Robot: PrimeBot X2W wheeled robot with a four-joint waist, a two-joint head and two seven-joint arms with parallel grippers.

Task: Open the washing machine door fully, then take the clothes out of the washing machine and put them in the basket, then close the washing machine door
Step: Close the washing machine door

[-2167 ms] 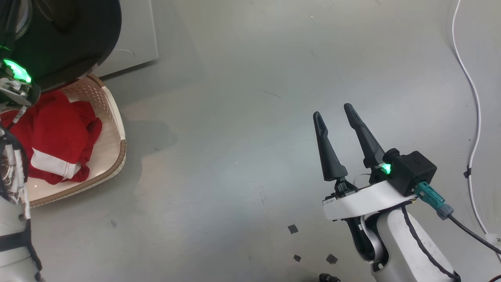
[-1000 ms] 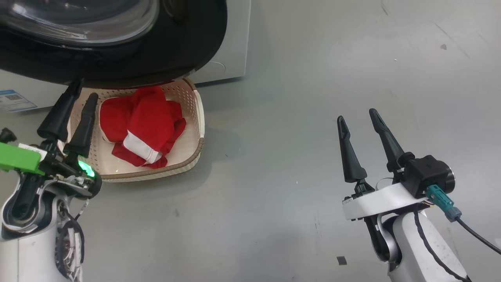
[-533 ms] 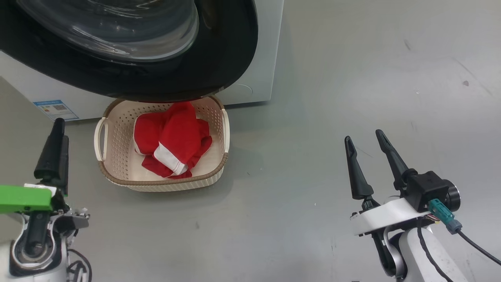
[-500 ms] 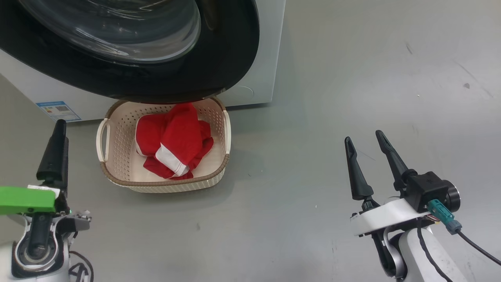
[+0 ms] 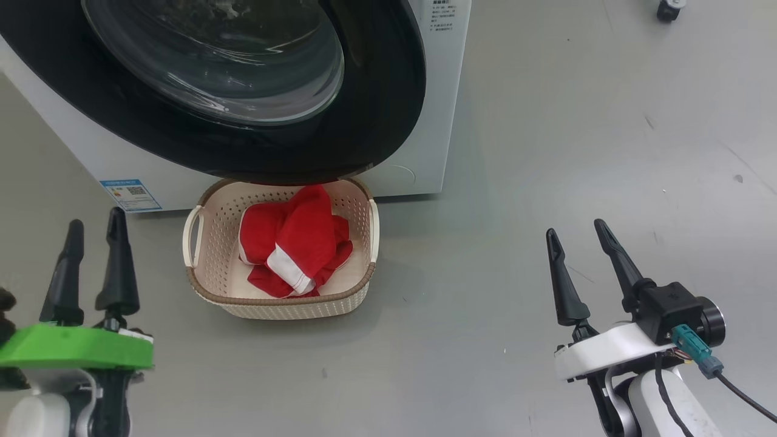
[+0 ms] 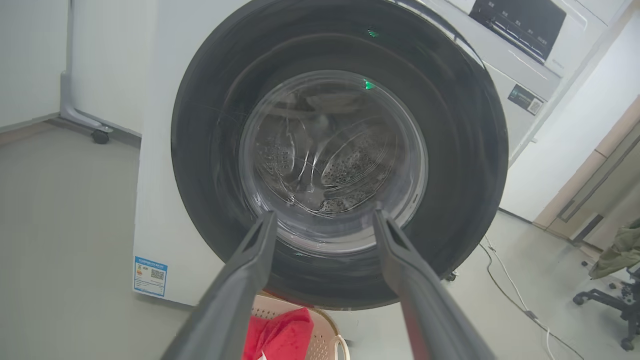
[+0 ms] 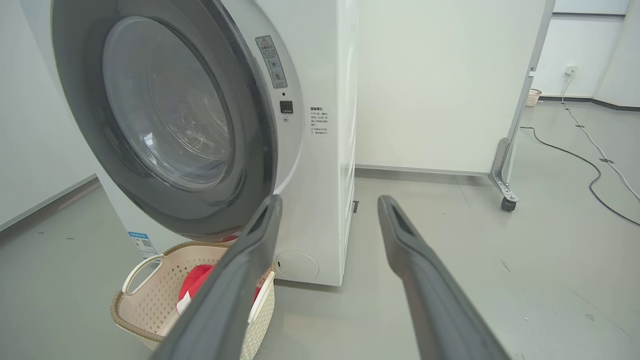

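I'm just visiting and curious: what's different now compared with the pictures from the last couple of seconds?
Mostly the head camera swung, bringing the washing machine door and basket toward the middle. The left end effector drew back from the basket's left edge and now hovers apart from it. It has also opened, still empty. Unchanged: the right end effector is open and empty; the red clothes lie heaped in the basket.

A smooth grey floor (image 5: 546,152) runs to white walls (image 7: 575,50) (a black cable (image 7: 555,146) trails across it), with a wheeled white panel (image 7: 440,85) nearby.
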